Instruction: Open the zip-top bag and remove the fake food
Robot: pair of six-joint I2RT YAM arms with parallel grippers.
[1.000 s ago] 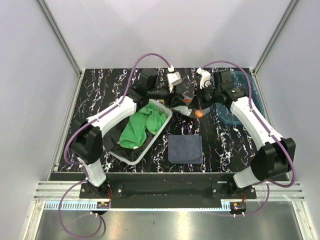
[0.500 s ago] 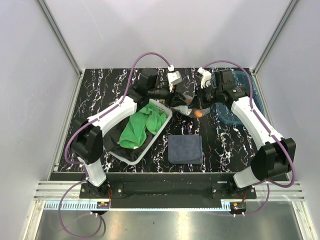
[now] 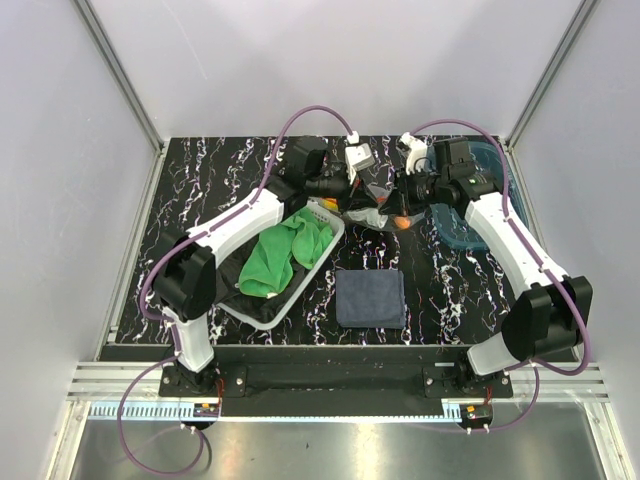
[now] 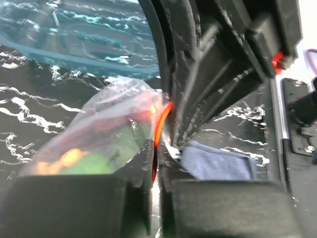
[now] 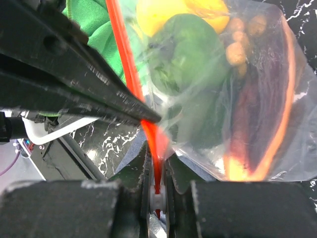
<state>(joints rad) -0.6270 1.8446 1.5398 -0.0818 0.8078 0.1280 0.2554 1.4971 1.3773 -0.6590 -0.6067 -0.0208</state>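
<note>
The clear zip-top bag [image 3: 378, 208] hangs between both grippers above the back middle of the table. Its orange-red zip strip [image 5: 130, 84] runs taut between them. My left gripper [image 3: 358, 192] is shut on the strip, seen in the left wrist view [image 4: 155, 163]. My right gripper [image 3: 398, 198] is shut on the strip at its white slider [image 5: 157, 199]. Inside the bag [image 5: 233, 99] lie the fake food: a yellow piece [image 5: 163, 12], a green vegetable [image 5: 185, 49], brown balls [image 5: 237, 42] and a dark purple piece [image 5: 255, 124]. The bag also shows in the left wrist view [image 4: 99, 144].
A white basket [image 3: 305, 285] holding a green cloth [image 3: 283, 252] sits at the left. A dark blue cloth [image 3: 370, 298] lies at the front middle. A translucent blue tray [image 3: 455, 228] stands at the back right, under the right arm.
Both grippers have moved a little to the right with the bag, and the left wrist has shifted right, closer to the right gripper. The right stays shut on the zip strip; the left, partly open before, has now closed on it.
</note>
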